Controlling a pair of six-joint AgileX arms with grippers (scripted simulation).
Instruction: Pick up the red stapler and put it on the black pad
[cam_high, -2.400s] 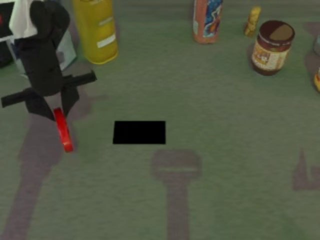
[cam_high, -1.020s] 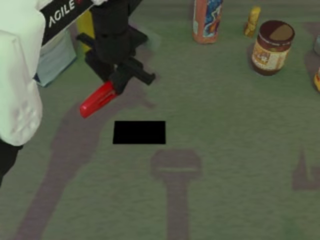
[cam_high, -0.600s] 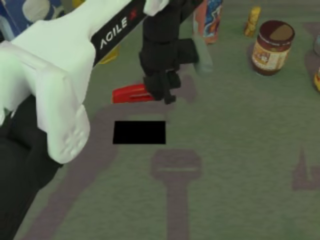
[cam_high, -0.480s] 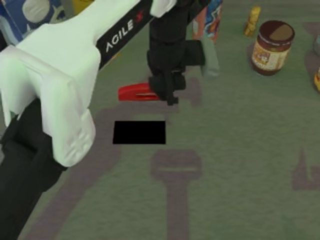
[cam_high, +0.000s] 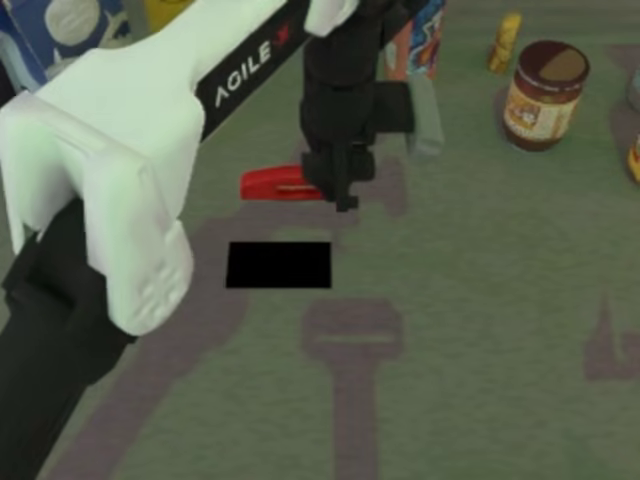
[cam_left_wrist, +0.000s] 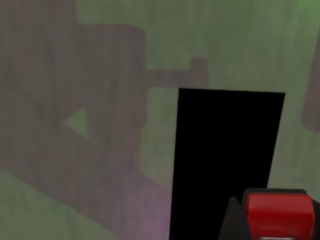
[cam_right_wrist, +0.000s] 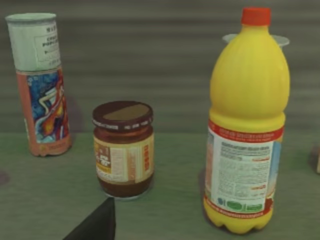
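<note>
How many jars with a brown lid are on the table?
1: the brown-lidded jar stands at the table's far right in the top view; the left arm may hide others.

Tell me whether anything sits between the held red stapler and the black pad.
Nothing visible does. The left gripper holds the red stapler in the air just beyond the black pad, with only bare table and shadow between them. The jar and bottles stand off toward the far right.

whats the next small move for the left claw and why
Probably lower toward the black pad and nudge forward over it. The left claw holds the red stapler in the air, just beyond the pad's far edge in the top view.
</note>
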